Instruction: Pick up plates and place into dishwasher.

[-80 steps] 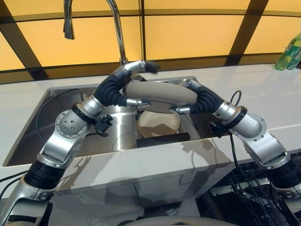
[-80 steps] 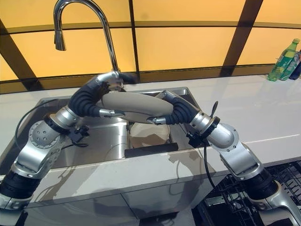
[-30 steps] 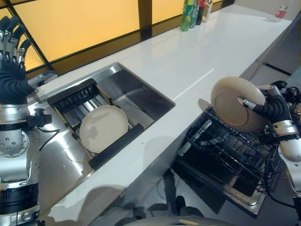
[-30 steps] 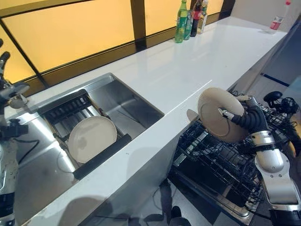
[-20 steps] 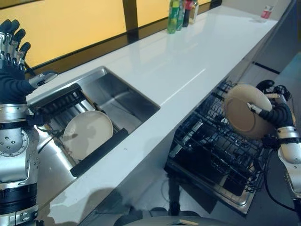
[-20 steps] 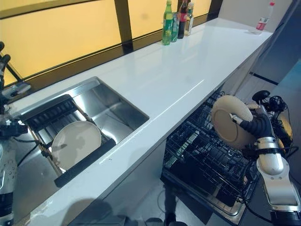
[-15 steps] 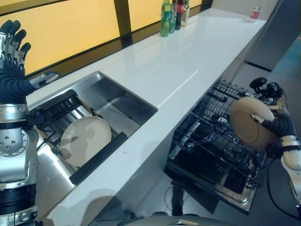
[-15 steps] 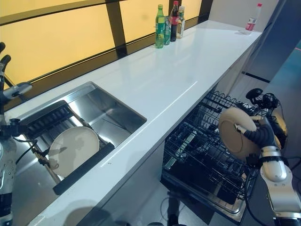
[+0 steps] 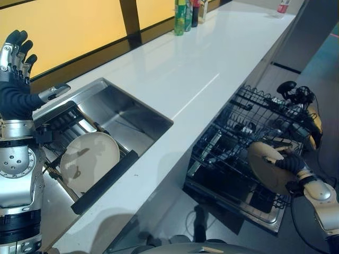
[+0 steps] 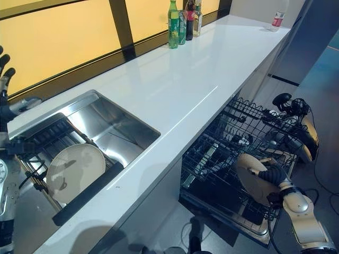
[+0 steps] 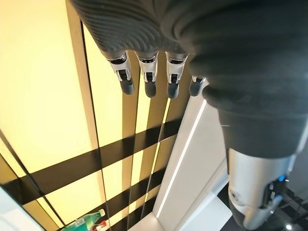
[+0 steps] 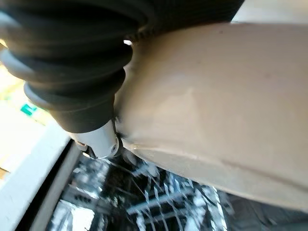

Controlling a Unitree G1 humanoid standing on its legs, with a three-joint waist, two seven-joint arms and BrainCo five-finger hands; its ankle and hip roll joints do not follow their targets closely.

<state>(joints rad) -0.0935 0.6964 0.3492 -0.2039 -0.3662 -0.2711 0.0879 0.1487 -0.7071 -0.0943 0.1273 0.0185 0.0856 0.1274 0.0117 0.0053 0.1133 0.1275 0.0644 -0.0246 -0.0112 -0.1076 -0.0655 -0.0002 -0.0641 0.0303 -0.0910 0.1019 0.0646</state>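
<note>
My right hand is gripping a beige plate, with the thumb curling over the rim and the fingers pressing the other face. In the right wrist view the plate is lying right against my hand, and the wire rack is showing just past it. I am holding the plate tilted above the dishwasher rack, which is pulled out under the counter. The plate is not yet sitting between the wires. Beyond my right hand, at the far corner of the rack, some dark utensils are standing.

Further away, across the white counter, the steel sink is lying between my two hands. A second beige plate is leaning in a black dish holder inside the sink, just below my left hand.

My left hand is hovering above the sink's far side, fingers straight and spread, holding nothing. In the left wrist view its fingers are pointing at the yellow window panels.

Farthest from both hands, several bottles are standing together at the back of the counter, and one more bottle is standing alone at its far end.
</note>
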